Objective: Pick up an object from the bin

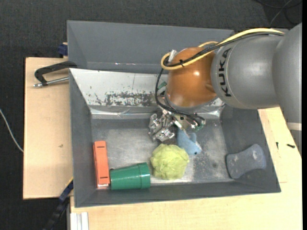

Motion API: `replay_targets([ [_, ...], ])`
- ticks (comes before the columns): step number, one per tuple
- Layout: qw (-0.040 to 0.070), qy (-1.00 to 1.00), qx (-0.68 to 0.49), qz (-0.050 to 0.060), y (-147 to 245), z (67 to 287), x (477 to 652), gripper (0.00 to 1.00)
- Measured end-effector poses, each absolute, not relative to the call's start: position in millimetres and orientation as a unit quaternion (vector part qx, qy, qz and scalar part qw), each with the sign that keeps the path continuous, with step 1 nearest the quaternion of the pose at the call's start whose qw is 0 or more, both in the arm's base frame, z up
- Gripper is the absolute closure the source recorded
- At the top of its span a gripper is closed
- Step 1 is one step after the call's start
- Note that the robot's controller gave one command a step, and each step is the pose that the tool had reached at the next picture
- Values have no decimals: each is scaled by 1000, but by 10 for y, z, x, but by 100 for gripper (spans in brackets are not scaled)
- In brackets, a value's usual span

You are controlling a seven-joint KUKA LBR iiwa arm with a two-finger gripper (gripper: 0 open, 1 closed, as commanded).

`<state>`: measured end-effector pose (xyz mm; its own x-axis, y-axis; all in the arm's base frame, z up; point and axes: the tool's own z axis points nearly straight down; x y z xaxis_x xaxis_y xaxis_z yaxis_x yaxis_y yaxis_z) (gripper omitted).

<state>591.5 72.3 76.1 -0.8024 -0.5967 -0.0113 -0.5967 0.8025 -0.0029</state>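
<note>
My gripper (162,128) hangs below the orange wrist cover, over the middle of the bin floor near the back wall. Just to its right and below lies a light blue thing (188,143), partly under the gripper. A crumpled yellow-green ball (170,161) sits directly in front of the gripper, a short way below it. The view does not show anything between the fingers.
A dark green cup (129,177) lies on its side at the front left, touching an orange block (100,163) that stands along the left wall. A grey flat piece (245,160) rests on the sloped right side. The arm covers the bin's upper right.
</note>
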Motion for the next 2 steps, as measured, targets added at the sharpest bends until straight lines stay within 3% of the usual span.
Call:
replay_targets([
  [1, 4, 949, -314, 1, 716, 732, 5898, 0],
  [2, 4, 949, -314, 1, 716, 732, 5898, 0],
])
